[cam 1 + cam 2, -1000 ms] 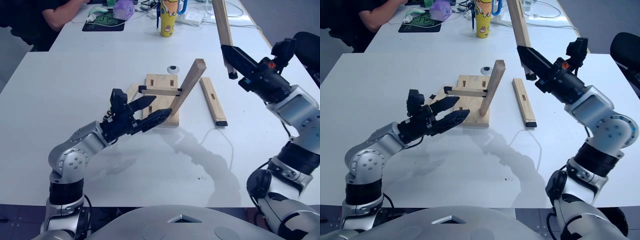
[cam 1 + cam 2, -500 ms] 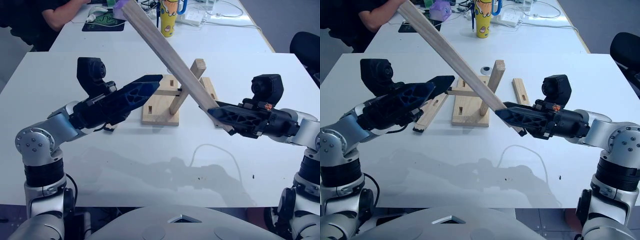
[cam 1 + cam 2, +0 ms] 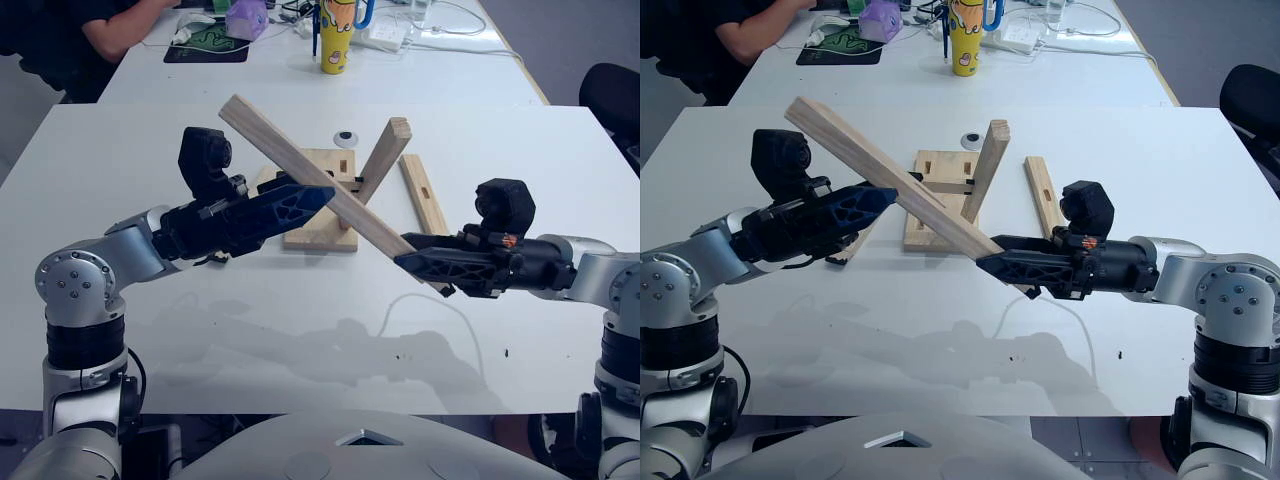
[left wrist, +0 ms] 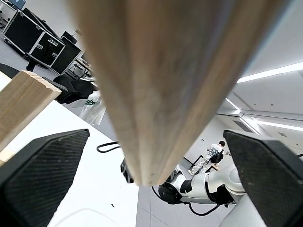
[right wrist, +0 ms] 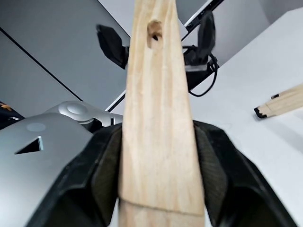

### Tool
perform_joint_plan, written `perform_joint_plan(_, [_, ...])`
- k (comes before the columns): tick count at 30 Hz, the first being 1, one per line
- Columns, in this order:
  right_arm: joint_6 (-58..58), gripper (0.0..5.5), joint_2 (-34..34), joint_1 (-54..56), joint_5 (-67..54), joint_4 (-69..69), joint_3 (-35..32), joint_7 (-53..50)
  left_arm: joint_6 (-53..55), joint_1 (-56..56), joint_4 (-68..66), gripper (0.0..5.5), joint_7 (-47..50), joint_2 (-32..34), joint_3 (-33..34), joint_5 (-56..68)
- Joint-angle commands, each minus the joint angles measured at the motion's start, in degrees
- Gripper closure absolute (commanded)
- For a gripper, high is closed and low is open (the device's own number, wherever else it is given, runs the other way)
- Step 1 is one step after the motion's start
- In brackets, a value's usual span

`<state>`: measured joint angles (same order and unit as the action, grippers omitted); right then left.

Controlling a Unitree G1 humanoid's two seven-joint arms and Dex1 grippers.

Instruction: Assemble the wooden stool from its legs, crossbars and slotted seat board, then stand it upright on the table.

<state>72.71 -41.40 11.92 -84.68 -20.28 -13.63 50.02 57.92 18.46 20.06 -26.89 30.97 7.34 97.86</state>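
My right gripper is shut on the lower end of a long wooden leg, which slants up to the left above the table. In the right wrist view its fingers press both sides of that leg. My left gripper is open around the leg's middle; its pads stand apart from the wood. Behind, the slotted seat board lies flat with one leg standing tilted in it and a crossbar attached. Another leg lies to its right.
A further wooden piece lies left of the board, partly behind my left arm. A small round disc sits behind the board, and a white cable runs near the front. A yellow cup stands on the far table.
My right arm swung the leg from the back right to the left and toward the front, still well above the table. My left gripper rose and came around the leg's middle.
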Motion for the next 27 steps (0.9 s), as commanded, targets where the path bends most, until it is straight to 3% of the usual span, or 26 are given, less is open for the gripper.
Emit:
perform_joint_plan(1, [-1.53,3.43,-1.32,0.27,1.10,-0.70,0.54,2.02,0.29,0.89,-0.01,0.27,-0.70,1.08,-0.34,-0.40])
perform_joint_plan(21, [-2.45,3.43,-3.38,-0.93,4.18,1.07,1.65,6.76,0.34,0.79,-2.04,3.33,-2.41,2.40,0.74,-1.20])
perform_joint_plan(27, [-2.61,3.43,-4.33,-1.34,5.92,1.45,2.06,8.84,0.19,0.39,-1.75,3.41,-2.41,2.31,1.10,-1.49])
